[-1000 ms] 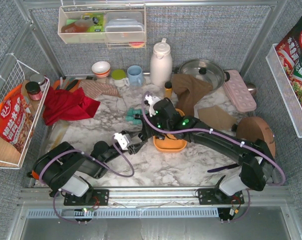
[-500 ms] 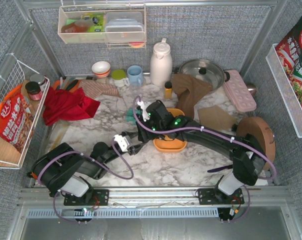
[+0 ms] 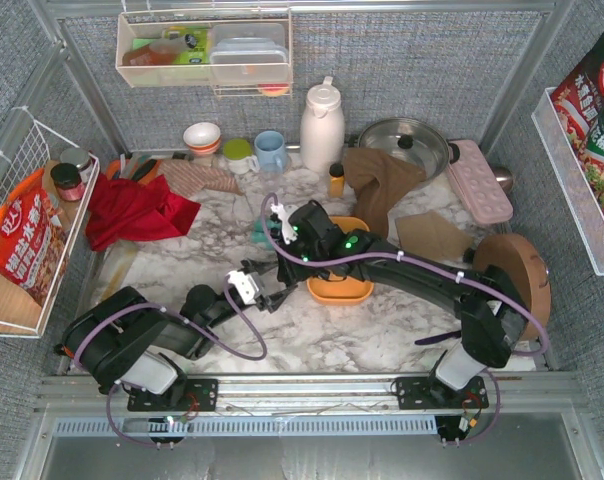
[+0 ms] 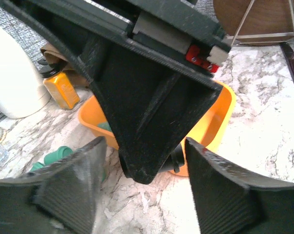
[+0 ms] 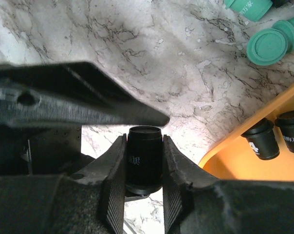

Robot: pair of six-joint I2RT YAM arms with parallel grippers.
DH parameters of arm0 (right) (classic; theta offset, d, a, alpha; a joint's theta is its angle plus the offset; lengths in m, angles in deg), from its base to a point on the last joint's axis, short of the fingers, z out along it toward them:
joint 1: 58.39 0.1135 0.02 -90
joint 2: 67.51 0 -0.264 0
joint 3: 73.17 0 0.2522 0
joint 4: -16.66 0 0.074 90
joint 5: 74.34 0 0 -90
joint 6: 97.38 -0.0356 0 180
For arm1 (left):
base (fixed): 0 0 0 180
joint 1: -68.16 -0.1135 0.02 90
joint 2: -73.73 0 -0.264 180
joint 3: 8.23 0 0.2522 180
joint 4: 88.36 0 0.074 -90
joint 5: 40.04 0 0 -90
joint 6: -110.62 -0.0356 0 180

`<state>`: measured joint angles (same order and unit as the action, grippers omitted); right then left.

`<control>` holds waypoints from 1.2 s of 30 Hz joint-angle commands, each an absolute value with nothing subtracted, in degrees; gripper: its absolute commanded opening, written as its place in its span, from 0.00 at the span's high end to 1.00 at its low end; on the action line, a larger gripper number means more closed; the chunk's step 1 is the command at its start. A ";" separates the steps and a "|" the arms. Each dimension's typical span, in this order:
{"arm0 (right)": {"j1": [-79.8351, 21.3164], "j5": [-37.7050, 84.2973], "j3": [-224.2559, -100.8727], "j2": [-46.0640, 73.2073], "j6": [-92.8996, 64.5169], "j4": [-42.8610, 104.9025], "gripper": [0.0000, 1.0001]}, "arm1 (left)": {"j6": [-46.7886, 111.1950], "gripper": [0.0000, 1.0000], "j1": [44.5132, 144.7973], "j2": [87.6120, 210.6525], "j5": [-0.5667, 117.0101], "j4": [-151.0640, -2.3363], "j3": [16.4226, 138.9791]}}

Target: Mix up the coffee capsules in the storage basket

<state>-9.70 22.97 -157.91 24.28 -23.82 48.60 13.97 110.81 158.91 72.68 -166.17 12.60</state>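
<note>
Marbled white table (image 3: 312,335): the orange storage basket (image 3: 342,291) sits well in front of the white jug (image 3: 322,125), and a few teal coffee capsules (image 5: 267,46) lie loose on the marble front-left of the jug. Left of the jug stand a blue cup (image 3: 271,150), a green cup (image 3: 237,152) and a bowl (image 3: 202,137), with a patterned cloth (image 3: 200,178) and a red cloth (image 3: 132,212) farther left and nearer. An amber bottle (image 3: 336,180) stands just front-right of the jug; to the jug's right are a lidded pot (image 3: 404,145), a brown cloth (image 3: 380,180), a pink tray (image 3: 479,180), a tan sheet (image 3: 432,238) and a round wooden board (image 3: 512,265).
</note>
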 commanded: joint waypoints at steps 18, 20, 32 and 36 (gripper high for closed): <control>-11.19 -9.59 -148.71 14.66 -22.13 45.82 0.88 | 22.50 0.01 110.79 151.02 46.92 -156.39 14.45; -11.65 -12.42 -146.66 13.89 -22.15 44.56 0.86 | 25.04 0.01 110.70 148.99 41.44 -146.48 17.52; -14.71 -11.77 -144.42 15.80 -25.22 43.52 0.59 | 31.48 0.01 110.26 154.93 35.52 -127.03 29.05; -15.66 -10.11 -142.40 16.17 -25.86 43.52 0.50 | 31.43 0.01 110.26 156.73 37.70 -126.84 29.94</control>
